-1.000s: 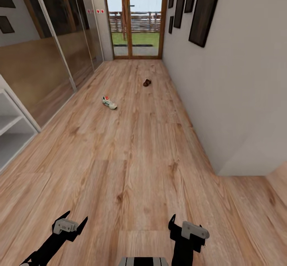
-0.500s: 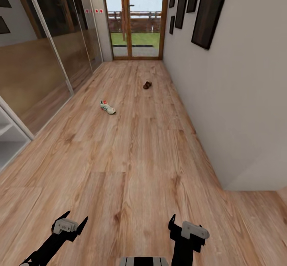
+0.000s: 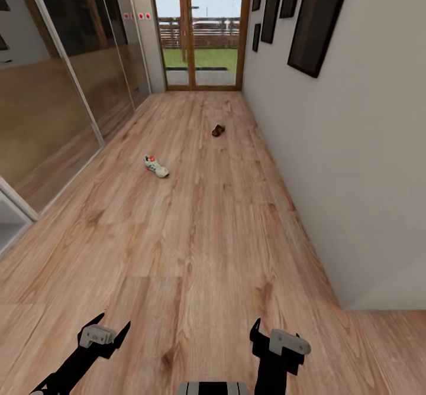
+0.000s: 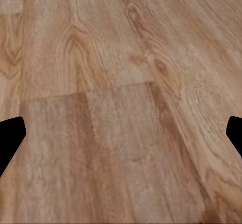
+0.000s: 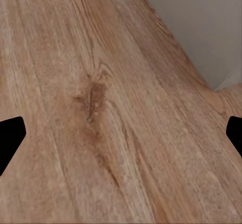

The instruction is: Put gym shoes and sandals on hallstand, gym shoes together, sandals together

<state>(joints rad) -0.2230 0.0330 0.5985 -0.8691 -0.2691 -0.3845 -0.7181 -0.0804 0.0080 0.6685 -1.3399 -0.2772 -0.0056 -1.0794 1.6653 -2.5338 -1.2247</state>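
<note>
No readable text, brand, number or sign is showing anywhere along the corridor. Two small red-and-white stickers (image 3: 133, 15) are sitting on the pale wall strip near the far door, too small to read. The framed pictures (image 3: 316, 22) on the wall are showing only dark, blank faces.

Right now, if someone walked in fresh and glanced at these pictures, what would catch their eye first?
Probably the lone gym shoe, cream-white with an orange-red patch, lying on the wood floor at centre-left of the corridor. Farther along, nearer the right wall, sits a small dark brown sandal, and beyond it the glass door opens onto green lawn. In the foreground, the left gripper and right gripper hover open and empty above the planks.
</note>
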